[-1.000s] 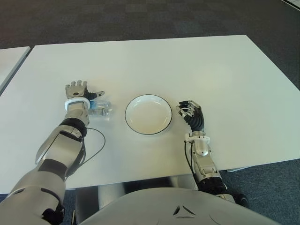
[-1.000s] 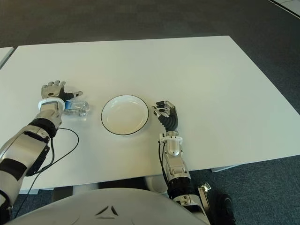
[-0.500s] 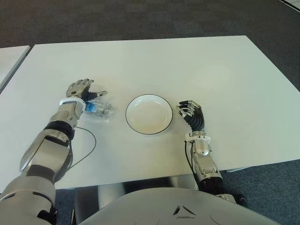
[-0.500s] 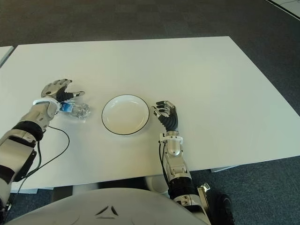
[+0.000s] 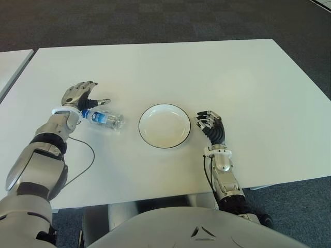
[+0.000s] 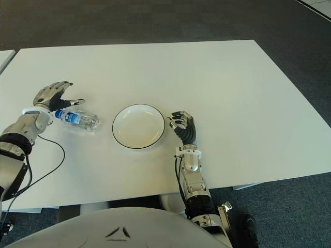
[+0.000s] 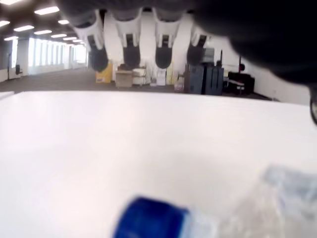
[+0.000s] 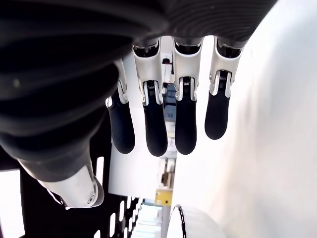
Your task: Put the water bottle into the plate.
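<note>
Bottle (image 5: 102,119) is lying on its side on the surface (image 5: 248,88) w/ cap end pointing at my left hand (image 5: 77,96), fingers open and empty just beside it, plate (image 5: 164,126) on the far side, right hand (image 5: 211,125) idle by the plate, fingers loosely curled, holding nothing.

You find no readable text, brand, number or sign in any view. The water bottle (image 5: 103,119) carries a label band, but its print is too small for you to make out. The plate (image 5: 164,126), the table (image 5: 207,72) and both hands show you no markings.
</note>
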Controlling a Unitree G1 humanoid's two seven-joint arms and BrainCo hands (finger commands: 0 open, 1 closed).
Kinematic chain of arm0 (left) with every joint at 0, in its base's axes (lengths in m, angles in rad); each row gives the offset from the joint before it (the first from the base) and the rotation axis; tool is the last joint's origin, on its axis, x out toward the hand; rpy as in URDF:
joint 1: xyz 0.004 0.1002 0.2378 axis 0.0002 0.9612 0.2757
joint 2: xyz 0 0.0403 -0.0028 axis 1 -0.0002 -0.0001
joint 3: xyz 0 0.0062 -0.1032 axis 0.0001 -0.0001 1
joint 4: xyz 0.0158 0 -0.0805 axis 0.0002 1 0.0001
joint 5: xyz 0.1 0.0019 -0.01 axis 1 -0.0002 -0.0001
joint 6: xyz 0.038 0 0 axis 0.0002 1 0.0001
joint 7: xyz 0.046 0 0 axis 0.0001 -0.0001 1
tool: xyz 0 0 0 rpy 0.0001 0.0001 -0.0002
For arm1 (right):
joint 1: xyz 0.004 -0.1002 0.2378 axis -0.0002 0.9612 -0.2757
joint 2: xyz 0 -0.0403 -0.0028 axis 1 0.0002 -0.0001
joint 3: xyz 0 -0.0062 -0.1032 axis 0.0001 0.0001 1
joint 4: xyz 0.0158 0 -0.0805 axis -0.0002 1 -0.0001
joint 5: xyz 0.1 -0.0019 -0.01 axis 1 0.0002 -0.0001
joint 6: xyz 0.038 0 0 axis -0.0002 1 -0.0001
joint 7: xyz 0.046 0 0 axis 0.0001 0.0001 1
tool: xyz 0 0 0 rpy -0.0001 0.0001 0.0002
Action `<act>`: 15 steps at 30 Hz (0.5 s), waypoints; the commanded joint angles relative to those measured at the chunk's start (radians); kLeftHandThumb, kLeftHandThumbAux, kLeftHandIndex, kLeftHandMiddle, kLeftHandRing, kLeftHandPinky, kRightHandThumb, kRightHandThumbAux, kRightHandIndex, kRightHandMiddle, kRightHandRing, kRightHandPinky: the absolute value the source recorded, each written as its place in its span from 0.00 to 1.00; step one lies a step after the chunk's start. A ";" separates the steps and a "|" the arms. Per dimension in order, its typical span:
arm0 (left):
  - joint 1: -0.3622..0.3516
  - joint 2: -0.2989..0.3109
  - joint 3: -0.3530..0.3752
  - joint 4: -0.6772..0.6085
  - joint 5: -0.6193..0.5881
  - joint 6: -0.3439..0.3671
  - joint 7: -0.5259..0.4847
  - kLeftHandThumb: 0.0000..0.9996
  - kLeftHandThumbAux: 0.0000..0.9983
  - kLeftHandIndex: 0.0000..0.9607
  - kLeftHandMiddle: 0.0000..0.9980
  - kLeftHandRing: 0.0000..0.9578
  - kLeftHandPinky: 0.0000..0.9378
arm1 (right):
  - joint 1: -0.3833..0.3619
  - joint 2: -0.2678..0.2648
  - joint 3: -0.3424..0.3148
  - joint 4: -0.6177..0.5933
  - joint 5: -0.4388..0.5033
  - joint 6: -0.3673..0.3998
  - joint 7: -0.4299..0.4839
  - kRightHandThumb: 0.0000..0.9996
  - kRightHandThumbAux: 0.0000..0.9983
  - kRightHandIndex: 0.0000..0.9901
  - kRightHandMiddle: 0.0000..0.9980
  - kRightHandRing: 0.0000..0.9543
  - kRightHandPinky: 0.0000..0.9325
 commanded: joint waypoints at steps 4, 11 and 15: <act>-0.021 0.014 0.052 0.018 -0.055 -0.035 0.071 0.28 0.50 0.00 0.00 0.00 0.00 | 0.007 0.004 0.004 0.006 -0.006 0.011 -0.002 0.70 0.74 0.42 0.41 0.41 0.43; -0.010 0.052 0.081 -0.043 -0.077 -0.104 0.096 0.14 0.58 0.00 0.00 0.00 0.00 | 0.009 0.002 0.005 0.005 -0.002 0.009 0.003 0.70 0.74 0.42 0.41 0.41 0.43; -0.003 0.075 0.082 -0.047 -0.069 -0.129 0.113 0.10 0.61 0.00 0.00 0.00 0.00 | 0.010 0.003 0.005 0.004 0.001 0.008 0.006 0.71 0.74 0.42 0.41 0.41 0.42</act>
